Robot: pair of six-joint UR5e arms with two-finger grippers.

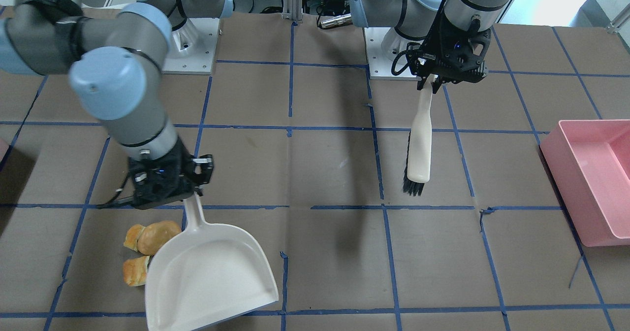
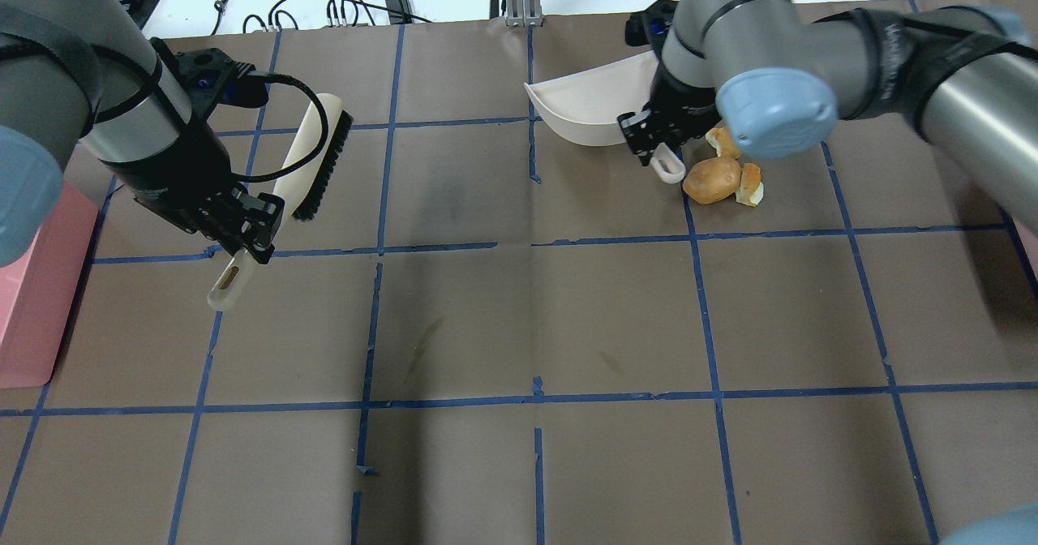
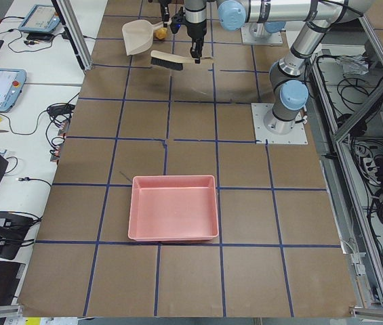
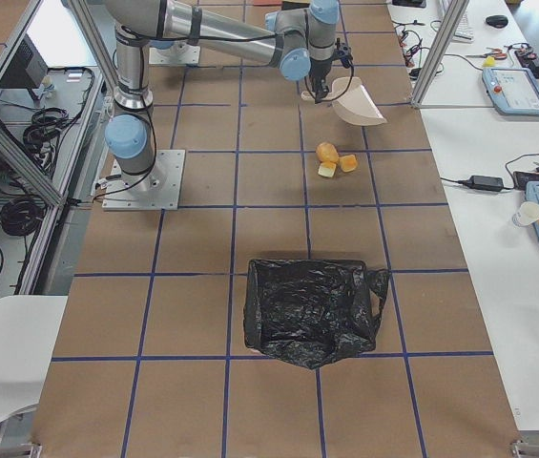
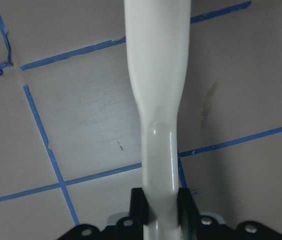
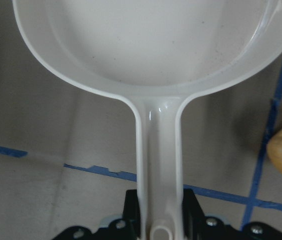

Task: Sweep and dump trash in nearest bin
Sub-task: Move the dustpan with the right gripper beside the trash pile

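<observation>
Dustpan (image 1: 211, 281), its handle clamped in the right gripper (image 6: 159, 212), is held near the trash (image 1: 147, 245); the left gripper (image 5: 159, 205) pinches the brush (image 1: 421, 144) handle. Wrist cameras also show fingers (image 5: 139, 205) squeezing both handles. Bin (image 1: 2, 148) shows as a pink sliver at the front view's left edge.

Dustpan (image 1: 211, 277) close beside trash (image 1: 152, 237); open table (image 1: 334, 173) btw dustpan & brush (image 1: 421, 148).

Well beyond the pink tub (image 3: 174, 236), the brush (image 3: 167, 61) hangs apart from the dustpan (image 3: 135, 37) and trash (image 3: 158, 30)
</observation>
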